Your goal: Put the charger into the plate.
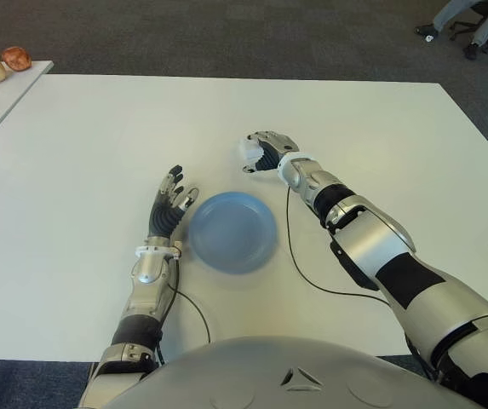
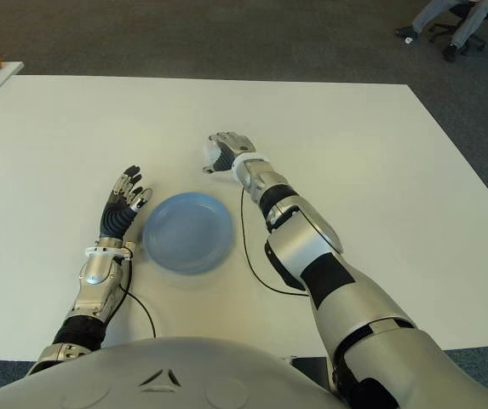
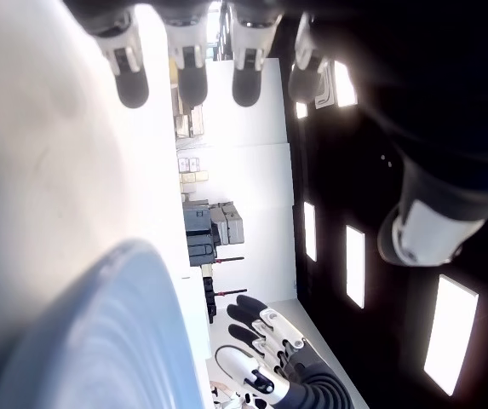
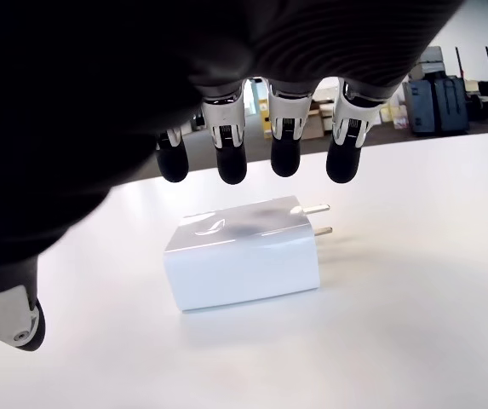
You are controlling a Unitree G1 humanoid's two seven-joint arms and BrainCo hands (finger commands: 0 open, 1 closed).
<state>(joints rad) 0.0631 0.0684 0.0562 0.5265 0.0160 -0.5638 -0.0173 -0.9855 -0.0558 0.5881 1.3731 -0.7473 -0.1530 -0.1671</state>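
I see my right hand [image 1: 263, 152] reaching out at about one o'clock from the plate [image 1: 232, 231], palm down over the charger [image 4: 245, 252]. Its fingers [image 4: 283, 136] are apart, arched above the white block and not touching it. The charger lies flat on the white table [image 1: 99, 145], prongs pointing away from the thumb, well outside the plate. My left hand [image 1: 169, 209] shows at nine o'clock of the blue plate, just beside its rim, fingers spread and holding nothing. Grey carpet [image 1: 226, 38] surrounds the table, with an office chair [image 1: 473, 25] at the far corner.
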